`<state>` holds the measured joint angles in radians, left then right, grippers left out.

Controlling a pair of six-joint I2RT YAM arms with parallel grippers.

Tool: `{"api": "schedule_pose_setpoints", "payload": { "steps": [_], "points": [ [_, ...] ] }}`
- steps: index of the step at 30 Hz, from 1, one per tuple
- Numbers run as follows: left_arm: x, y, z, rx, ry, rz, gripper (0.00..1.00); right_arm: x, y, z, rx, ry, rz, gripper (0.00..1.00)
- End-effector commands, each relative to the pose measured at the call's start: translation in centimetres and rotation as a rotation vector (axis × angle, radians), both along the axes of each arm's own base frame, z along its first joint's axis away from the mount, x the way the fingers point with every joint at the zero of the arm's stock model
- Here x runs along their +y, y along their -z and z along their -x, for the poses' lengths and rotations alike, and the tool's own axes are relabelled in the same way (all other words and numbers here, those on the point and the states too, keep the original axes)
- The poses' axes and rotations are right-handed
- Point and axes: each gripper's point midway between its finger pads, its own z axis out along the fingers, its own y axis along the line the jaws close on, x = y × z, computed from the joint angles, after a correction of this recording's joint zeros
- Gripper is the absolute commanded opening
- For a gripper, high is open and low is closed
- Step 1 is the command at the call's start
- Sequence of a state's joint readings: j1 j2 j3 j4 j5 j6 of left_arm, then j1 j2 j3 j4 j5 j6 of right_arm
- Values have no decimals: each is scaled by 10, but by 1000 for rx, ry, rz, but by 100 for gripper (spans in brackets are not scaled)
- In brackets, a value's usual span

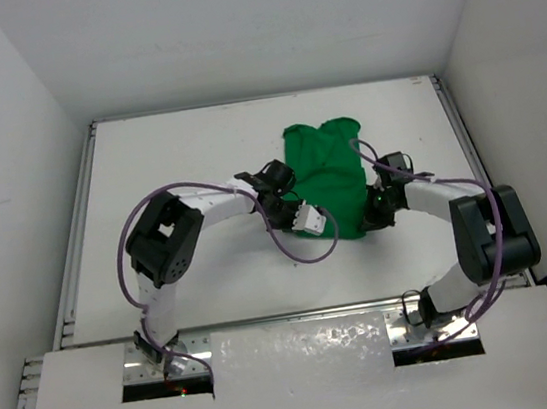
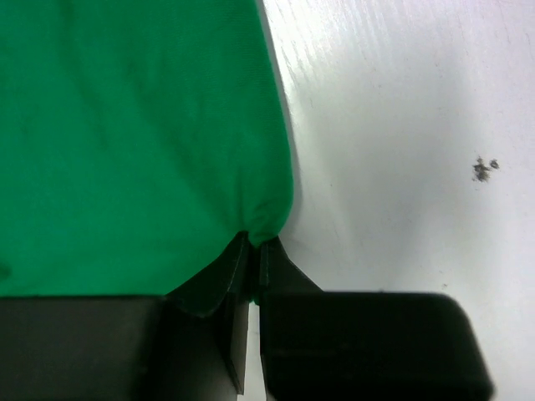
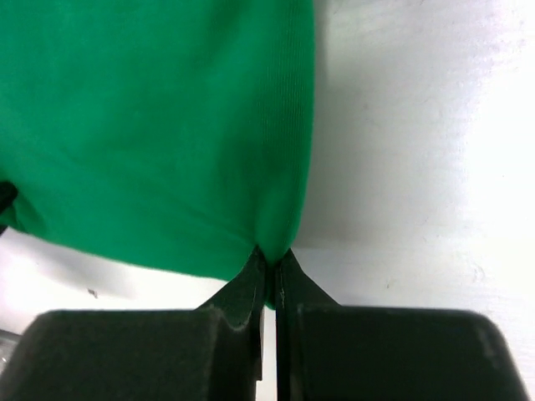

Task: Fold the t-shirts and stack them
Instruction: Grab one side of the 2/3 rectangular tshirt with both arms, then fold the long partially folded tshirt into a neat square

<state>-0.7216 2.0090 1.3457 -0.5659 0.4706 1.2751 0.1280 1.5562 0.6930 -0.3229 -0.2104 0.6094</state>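
Note:
A plain bright green t-shirt (image 1: 328, 172) lies partly folded on the white table (image 1: 176, 157), right of centre. My left gripper (image 1: 284, 188) is shut on its left edge; in the left wrist view (image 2: 256, 244) the cloth (image 2: 125, 142) is pinched between the black fingertips. My right gripper (image 1: 375, 209) is shut on the shirt's near right corner; in the right wrist view (image 3: 270, 255) the green fabric (image 3: 159, 125) is clamped between the tips, with its edge hanging just off the table.
Purple cables (image 1: 304, 246) loop from both arms over the table near the shirt. Metal rails (image 1: 73, 231) run along the table's left and right sides. White walls enclose the table. A small dark speck (image 2: 483, 169) marks the surface.

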Motion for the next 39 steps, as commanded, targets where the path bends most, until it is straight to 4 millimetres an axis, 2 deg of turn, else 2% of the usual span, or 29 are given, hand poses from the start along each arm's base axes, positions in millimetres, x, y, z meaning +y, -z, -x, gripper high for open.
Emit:
{"api": "schedule_pose_setpoints", "payload": {
  "steps": [1,4,5,6,7,8,10,11,12,14,15,16,17,18,19,20,22,24,26,28,29,30,32,33,34,35,36,39],
  "points": [
    [10,-19,9,8,-47,-18,0,-2,-11,13,-20,-66,10,0],
    [11,-37,25,41,-56,28,0,2,-19,30,-20,-119,-21,0],
    [12,-38,32,65,-68,32,0,3,-19,42,13,-136,-22,0],
    [13,-46,37,89,-102,35,0,4,-27,45,-4,-153,-27,0],
    [19,-47,49,130,-109,12,0,4,-30,50,-10,-181,-22,0],
    [24,-46,59,163,-111,-3,0,5,-31,64,22,-204,-15,0],
    [30,-56,80,185,-115,-21,0,5,-40,75,6,-244,-9,0],
    [38,-52,90,190,-116,-54,0,8,-43,83,15,-271,-11,0],
    [38,-55,102,197,-109,-71,0,9,-45,98,60,-290,-16,0],
    [45,-70,120,223,-108,-100,0,16,-60,111,51,-350,-28,0],
    [46,-78,128,244,-110,-105,0,16,-65,124,90,-368,-31,0],
    [56,-88,141,278,-104,-130,0,17,-72,129,89,-387,-34,0],
    [53,-103,146,299,-86,-105,0,20,-88,128,49,-404,-40,0],
    [54,-117,151,291,-50,-79,0,17,-95,139,87,-412,-40,0],
    [65,-126,164,327,-20,-103,0,16,-103,142,83,-426,-37,0],
    [63,-139,168,322,32,-70,0,15,-117,144,81,-428,-34,0],
    [66,-155,171,304,31,-48,0,15,-130,145,76,-441,-39,0],
    [65,-166,164,285,14,-36,0,24,-145,140,60,-447,-81,0],
    [60,-182,156,314,-20,2,0,32,-159,125,27,-435,-107,0],
    [64,-185,127,377,-152,27,0,34,-162,107,42,-418,-98,0],
    [61,-193,113,376,-188,60,0,36,-170,91,3,-407,-104,0],
    [68,-189,92,386,-252,62,0,38,-167,79,16,-391,-112,0],
    [70,-194,66,366,-309,85,0,38,-174,55,-15,-337,-152,0],
    [73,-188,48,392,-380,89,0,39,-175,41,-42,-327,-162,0],
    [73,-188,39,399,-410,98,0,37,-168,31,-16,-302,-162,0],
    [75,-192,25,395,-460,115,0,37,-171,18,-38,-297,-164,0],
    [71,-188,9,384,-484,128,0,37,-162,9,-11,-291,-163,0],
    [70,-181,-29,365,-611,173,0,37,-154,-25,-44,-255,-169,0]
  ]
}}
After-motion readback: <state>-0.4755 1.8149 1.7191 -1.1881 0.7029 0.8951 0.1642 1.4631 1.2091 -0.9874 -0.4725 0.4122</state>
